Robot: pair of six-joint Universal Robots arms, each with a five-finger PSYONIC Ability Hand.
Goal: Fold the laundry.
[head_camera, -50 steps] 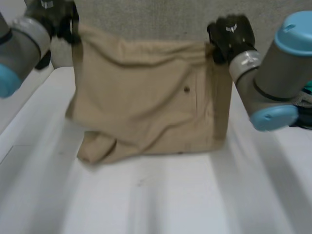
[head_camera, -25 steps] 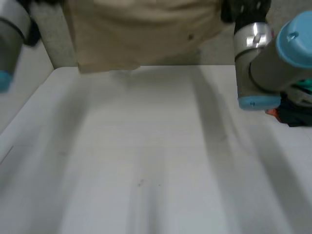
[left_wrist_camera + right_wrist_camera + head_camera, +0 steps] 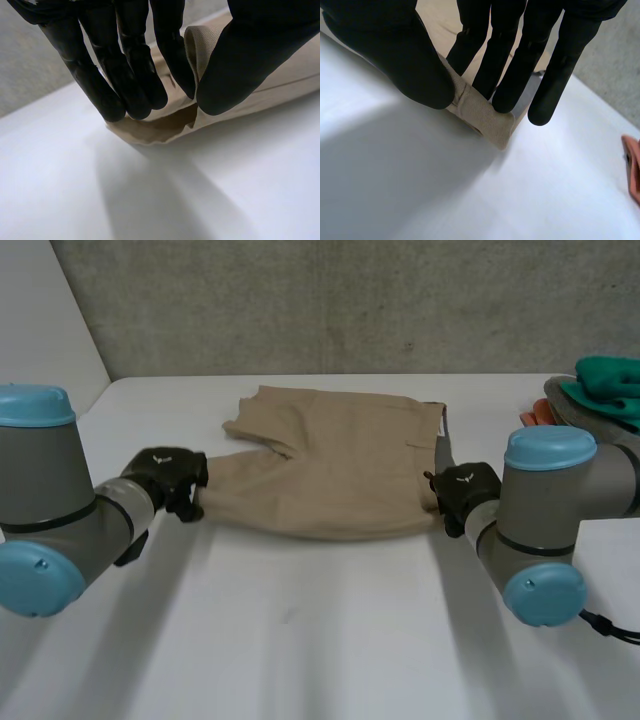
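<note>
left hand [image 3: 165,480] pinches shorts [image 3: 340,480] at 9 o'clock, right hand [image 3: 462,492] pinches at 3; uneven release could rumple them.

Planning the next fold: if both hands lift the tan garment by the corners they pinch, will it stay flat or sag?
Probably sag: the tan garment lies creased on the table. Its edge curls where the left hand pinches it, so it looks floppy. The banded corner in the right hand seems thicker, likely firmer.
</note>
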